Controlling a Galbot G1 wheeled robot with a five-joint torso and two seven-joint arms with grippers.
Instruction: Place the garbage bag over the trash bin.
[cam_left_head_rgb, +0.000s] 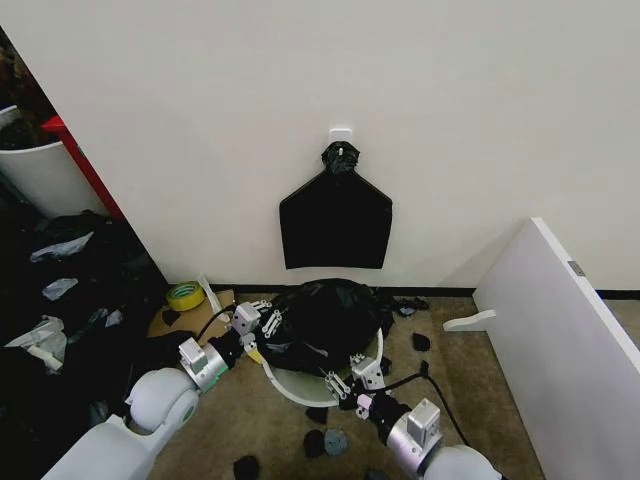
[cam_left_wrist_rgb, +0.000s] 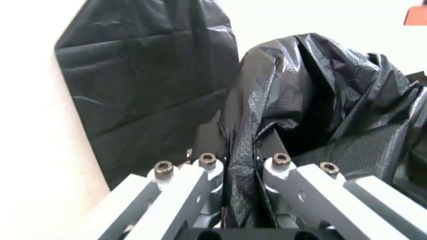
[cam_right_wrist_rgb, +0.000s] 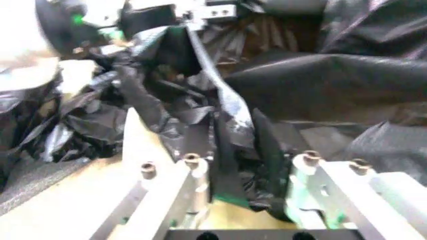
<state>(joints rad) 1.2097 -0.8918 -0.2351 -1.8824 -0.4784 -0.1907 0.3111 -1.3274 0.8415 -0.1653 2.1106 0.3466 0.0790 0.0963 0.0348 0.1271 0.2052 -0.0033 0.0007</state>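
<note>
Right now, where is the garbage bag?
In the head view the garbage bag is draped over the trash bin below the wall, pinched by the left end effector, with the right end effector still closing on it.

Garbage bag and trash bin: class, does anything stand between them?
Nothing visible does. The garbage bag already lies billowed on the trash bin, held by the left pincer, shut on plastic, while the right pincer is still closing on it.
</note>
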